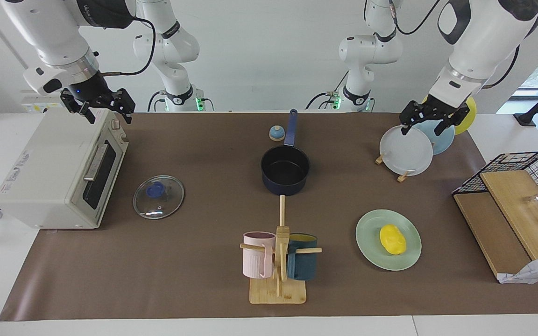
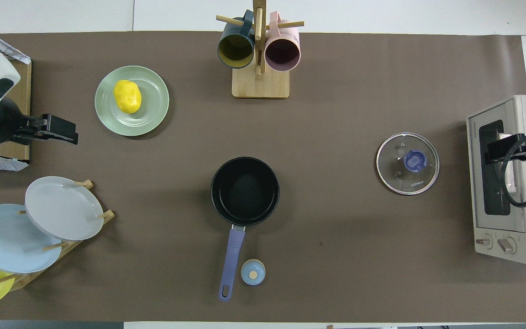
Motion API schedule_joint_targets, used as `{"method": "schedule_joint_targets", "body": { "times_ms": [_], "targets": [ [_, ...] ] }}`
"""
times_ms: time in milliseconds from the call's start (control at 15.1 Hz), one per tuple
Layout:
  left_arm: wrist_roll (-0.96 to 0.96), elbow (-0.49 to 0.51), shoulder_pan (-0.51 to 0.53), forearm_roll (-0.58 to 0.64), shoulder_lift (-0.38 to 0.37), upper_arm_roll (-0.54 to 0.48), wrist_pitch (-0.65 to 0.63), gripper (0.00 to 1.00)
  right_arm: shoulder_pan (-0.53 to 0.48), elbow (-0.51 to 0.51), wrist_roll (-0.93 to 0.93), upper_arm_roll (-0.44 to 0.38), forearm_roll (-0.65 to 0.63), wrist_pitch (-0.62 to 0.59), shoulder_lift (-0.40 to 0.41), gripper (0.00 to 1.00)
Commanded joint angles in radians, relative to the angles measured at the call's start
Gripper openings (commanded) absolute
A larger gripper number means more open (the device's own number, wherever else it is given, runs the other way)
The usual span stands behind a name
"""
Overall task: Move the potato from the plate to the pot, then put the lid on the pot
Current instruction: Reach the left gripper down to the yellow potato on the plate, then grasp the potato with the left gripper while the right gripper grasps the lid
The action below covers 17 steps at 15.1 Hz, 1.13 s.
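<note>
The yellow potato [image 1: 392,239] lies on the mint-green plate [image 1: 371,255] toward the left arm's end of the table; both also show in the overhead view, potato [image 2: 127,96] and plate [image 2: 154,111]. The navy pot [image 1: 285,170] stands empty mid-table, its handle pointing at the robots, and also shows from overhead [image 2: 244,189]. The glass lid [image 1: 159,197] lies flat on the mat next to the oven, seen from overhead too [image 2: 407,163]. My left gripper [image 1: 425,126] [image 2: 67,134] is open and empty, up in the air between the plate rack and the green plate. My right gripper [image 1: 97,108] waits open over the oven.
A white toaster oven [image 1: 59,172] stands at the right arm's end. A mug tree [image 1: 278,261] with two mugs stands farther from the robots than the pot. A rack of upright plates [image 1: 407,151], a bell [image 1: 276,133] and a wire basket with boards [image 1: 507,205] are also here.
</note>
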<state>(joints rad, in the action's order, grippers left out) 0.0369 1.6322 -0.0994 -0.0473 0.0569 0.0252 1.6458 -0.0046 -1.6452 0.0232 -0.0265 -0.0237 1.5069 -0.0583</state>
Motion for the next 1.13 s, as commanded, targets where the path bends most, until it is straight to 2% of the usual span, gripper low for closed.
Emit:
{"method": "schedule_joint_targets", "body": {
  "times_ms": [0, 133, 332, 531, 797, 1062],
  "targets": [
    [0.006, -0.121, -0.002, -0.035, 0.194, 0.001, 0.057, 1.0, -0.006, -0.008, -0.003, 0.007, 0.01, 0.009, -0.009, 1.0],
    [0.026, -0.208, -0.012, -0.039, 0.309, 0.001, 0.08, 1.0, -0.005, -0.025, 0.006, 0.008, 0.011, 0.059, -0.008, 1.0],
    [0.028, -0.222, -0.014, -0.028, 0.403, -0.002, 0.213, 1.0, 0.002, -0.097, 0.009, 0.011, 0.014, 0.163, -0.005, 1.0],
    [0.028, -0.281, -0.032, 0.004, 0.513, -0.007, 0.278, 1.0, 0.041, -0.125, 0.009, 0.01, 0.014, 0.234, 0.032, 1.0],
    [0.029, -0.285, -0.034, 0.035, 0.569, -0.008, 0.35, 1.0, 0.041, -0.137, 0.009, 0.01, 0.018, 0.331, 0.132, 1.0],
    [0.032, -0.273, -0.034, 0.055, 0.572, -0.005, 0.391, 1.0, 0.034, -0.313, 0.046, 0.01, 0.018, 0.562, 0.141, 1.0]
  ]
}}
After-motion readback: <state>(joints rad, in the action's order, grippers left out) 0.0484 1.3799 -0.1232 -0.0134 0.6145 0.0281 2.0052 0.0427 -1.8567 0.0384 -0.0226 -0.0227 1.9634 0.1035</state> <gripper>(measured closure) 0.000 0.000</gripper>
